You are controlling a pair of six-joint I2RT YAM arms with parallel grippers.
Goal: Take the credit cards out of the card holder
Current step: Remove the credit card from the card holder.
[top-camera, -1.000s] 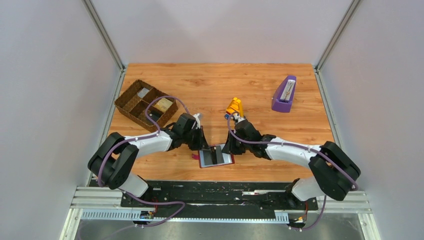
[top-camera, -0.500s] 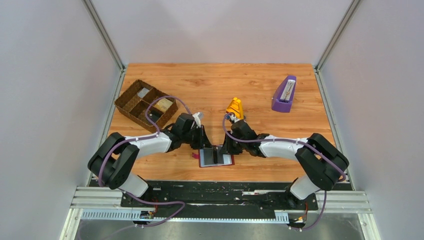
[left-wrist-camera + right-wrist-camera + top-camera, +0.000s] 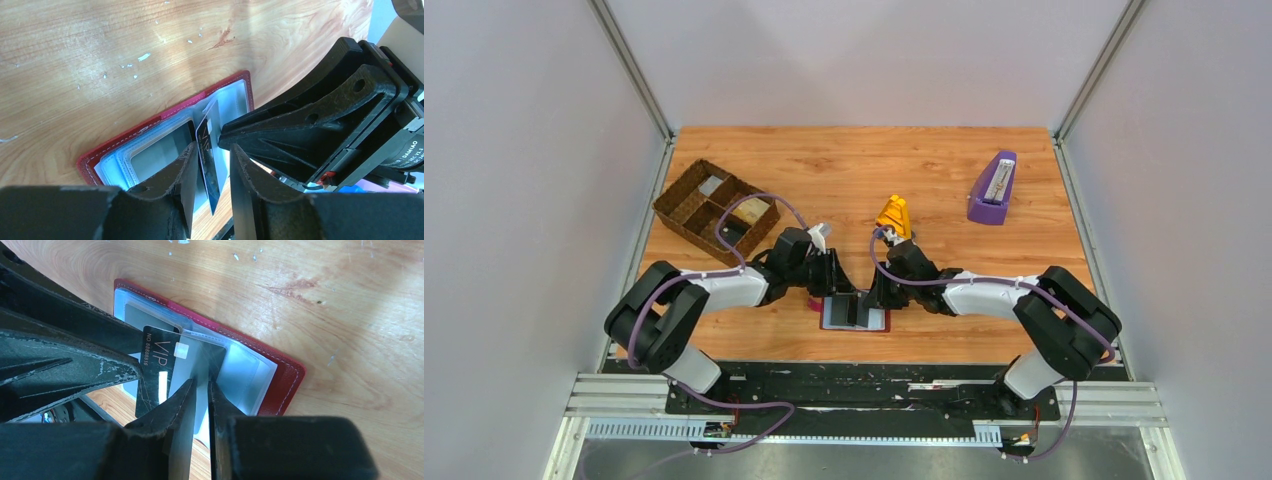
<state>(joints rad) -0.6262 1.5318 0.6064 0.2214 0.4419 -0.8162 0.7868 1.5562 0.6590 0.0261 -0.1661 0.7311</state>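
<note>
The right fingers (image 3: 181, 402) pinch a grey-blue plastic sleeve (image 3: 200, 362), seemingly to steady the open red card holder (image 3: 280, 371) lying flat at the counter's (image 3: 844, 170) near middle, while the left fingers (image 3: 186, 167) stand parted around the protruding black VIP card (image 3: 206, 150).

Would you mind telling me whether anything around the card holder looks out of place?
Yes: a black VIP card sticks up askew, half out of the open card holder, loose between the open jaws of the left gripper, while the right gripper pinches a clear sleeve.
</note>
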